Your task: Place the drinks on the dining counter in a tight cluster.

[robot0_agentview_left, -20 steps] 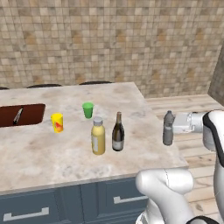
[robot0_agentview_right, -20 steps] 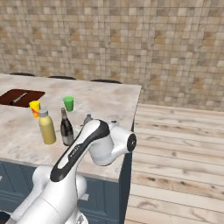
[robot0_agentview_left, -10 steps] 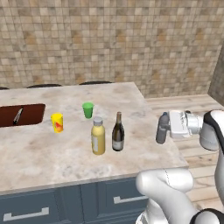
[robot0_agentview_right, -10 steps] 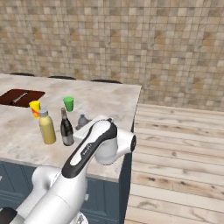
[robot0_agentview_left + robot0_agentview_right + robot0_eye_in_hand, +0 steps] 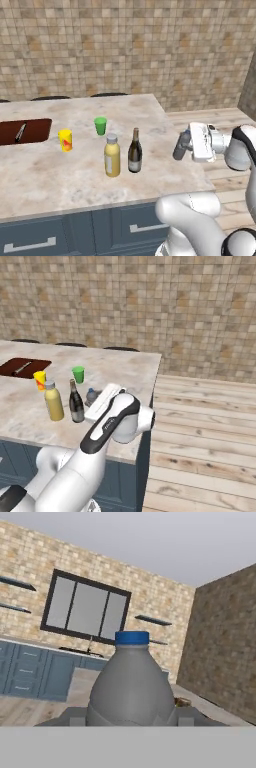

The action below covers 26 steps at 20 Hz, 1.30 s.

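Note:
My gripper [image 5: 187, 144] is shut on the small grey-blue bottle [image 5: 181, 146], which leans over the right end of the dining counter [image 5: 50, 175], a little above its top. In the hand view that bottle [image 5: 130, 682], with a blue cap, sits between my fingertips [image 5: 70, 717]. The stout yellow bottle [image 5: 112, 156] and the dark wine bottle [image 5: 134, 152] stand upright side by side near the counter's middle, left of my gripper. In the right base view the grey-blue bottle [image 5: 91, 395] peeks out beside my hand, just right of the wine bottle [image 5: 76, 403] and the yellow bottle [image 5: 53, 402].
A small yellow cup [image 5: 65, 140] and a small green cup [image 5: 100, 125] stand behind the two bottles. The brown cutting board [image 5: 25, 131] lies at the counter's left. The counter ends just right of my gripper, with wooden floor [image 5: 210, 421] beyond.
My gripper has carried the grey-blue bottle a little to the left, toward the other two bottles, and the bottle now tilts. The other bottles and the cups have stayed put.

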### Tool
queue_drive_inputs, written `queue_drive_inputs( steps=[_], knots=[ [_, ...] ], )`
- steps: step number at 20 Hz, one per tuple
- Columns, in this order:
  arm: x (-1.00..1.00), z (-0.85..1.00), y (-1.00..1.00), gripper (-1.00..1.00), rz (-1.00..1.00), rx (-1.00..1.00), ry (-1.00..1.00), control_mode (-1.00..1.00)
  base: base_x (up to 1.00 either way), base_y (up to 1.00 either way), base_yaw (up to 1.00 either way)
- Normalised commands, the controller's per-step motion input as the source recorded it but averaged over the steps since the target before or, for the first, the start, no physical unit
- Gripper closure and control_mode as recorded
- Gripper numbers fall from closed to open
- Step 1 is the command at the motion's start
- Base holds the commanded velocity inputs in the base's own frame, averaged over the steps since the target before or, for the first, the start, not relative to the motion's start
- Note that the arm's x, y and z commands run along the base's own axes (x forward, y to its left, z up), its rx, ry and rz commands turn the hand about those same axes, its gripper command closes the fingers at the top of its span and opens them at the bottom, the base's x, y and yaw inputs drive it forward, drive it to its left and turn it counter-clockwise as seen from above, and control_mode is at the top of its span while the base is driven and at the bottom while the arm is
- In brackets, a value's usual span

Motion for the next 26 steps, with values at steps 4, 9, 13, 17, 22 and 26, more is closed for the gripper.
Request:
queue_drive_inputs(
  steps=[4,9,13,17,22,26],
  knots=[
    [0.14,0.0,0.07,1.0,0.1,0.0,-0.07,-1.0,0.0,0.0,0.0],
    [0.18,0.0,0.05,1.0,0.08,0.0,0.01,-1.0,0.0,0.0,0.0],
    [0.18,-0.06,0.03,1.0,0.07,0.0,0.03,-1.0,0.0,0.0,0.0],
    [0.13,-0.17,0.07,1.0,0.07,0.0,0.0,-1.0,0.0,0.0,0.0],
    [0.1,-0.16,0.13,1.0,0.05,-0.03,0.0,-1.0,0.0,0.0,0.0],
    [0.08,-0.03,0.09,1.0,0.03,-0.03,0.03,-1.0,0.0,0.0,0.0]
  ],
)
